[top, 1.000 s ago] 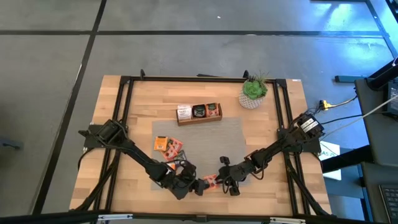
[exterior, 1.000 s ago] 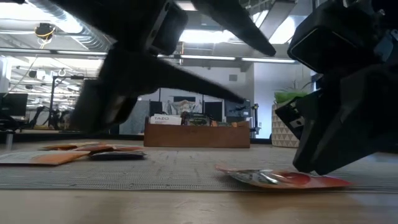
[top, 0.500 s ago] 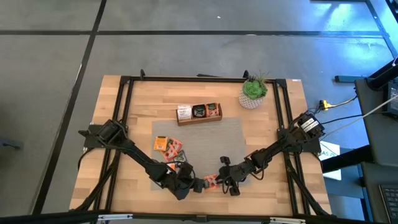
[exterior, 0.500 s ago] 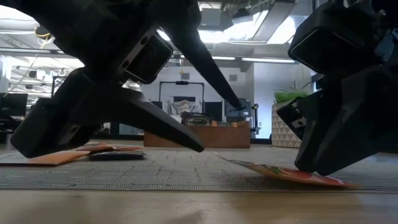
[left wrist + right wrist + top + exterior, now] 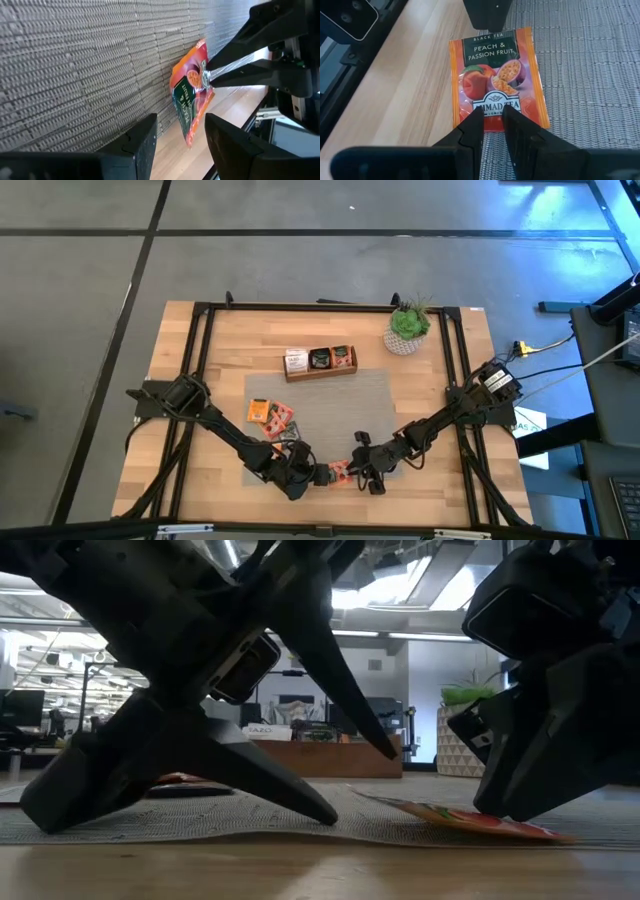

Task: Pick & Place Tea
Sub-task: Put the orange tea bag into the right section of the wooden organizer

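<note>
An orange peach tea sachet [image 5: 495, 75] lies at the near edge of the grey mat [image 5: 330, 405]. My right gripper [image 5: 492, 112], reaching in from the table's right, is slightly open on it. My left gripper [image 5: 181, 125] comes from the left and is open. Its fingers stand one above and one below the sachet's raised free end [image 5: 365, 794]. More tea sachets [image 5: 272, 417] lie in a loose pile on the mat's left part. Others stand in the wooden tray [image 5: 320, 361] farther back. My right gripper rests its two parted fingertips on the sachet by the brand print [image 5: 492, 116], slanting down from the table's right. The end there [image 5: 520, 832] stays low on the mat and the opposite end tilts upward. My left gripper: I cannot tell whether its fingers touch the sachet.
A potted plant [image 5: 408, 328] stands at the table's far right. Black frame rails [image 5: 200, 380] run along the table's sides. Bare wood [image 5: 395, 100] borders the mat on the near side.
My left gripper has sunk toward the mat and rolled, so its open fingers now bracket the sachet's free end. The sachet has tipped. The end toward my left gripper has risen off the mat, and the end by my right gripper has stayed down.
</note>
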Controlling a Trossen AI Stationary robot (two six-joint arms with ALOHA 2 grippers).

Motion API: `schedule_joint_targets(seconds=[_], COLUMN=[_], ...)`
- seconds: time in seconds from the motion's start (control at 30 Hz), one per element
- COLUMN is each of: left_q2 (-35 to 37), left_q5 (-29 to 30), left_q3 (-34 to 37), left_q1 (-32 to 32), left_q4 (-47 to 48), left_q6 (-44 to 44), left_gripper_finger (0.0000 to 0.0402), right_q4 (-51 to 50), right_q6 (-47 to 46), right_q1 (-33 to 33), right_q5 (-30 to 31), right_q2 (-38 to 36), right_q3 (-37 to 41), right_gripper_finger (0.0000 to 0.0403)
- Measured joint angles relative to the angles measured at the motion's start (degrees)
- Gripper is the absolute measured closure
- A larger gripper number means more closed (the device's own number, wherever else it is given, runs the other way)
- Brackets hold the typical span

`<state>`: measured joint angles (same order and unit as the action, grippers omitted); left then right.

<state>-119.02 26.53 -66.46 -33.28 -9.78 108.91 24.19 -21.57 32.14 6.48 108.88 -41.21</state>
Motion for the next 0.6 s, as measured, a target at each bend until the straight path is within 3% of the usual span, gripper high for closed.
schedule_joint_targets(seconds=[0.6], left_q2=[-0.8], left_q5=[-1.0], left_q3=[0.0], left_q1=[1.3], left_q4=[-3.0], left_q6=[0.8], left_gripper_finger=[0.0277], right_q4=[0.3], right_q6=[-0.5], right_q1=[0.0], right_q5=[0.0], right_q2=[0.0], right_q3=[0.1], right_gripper_finger=[0.0324])
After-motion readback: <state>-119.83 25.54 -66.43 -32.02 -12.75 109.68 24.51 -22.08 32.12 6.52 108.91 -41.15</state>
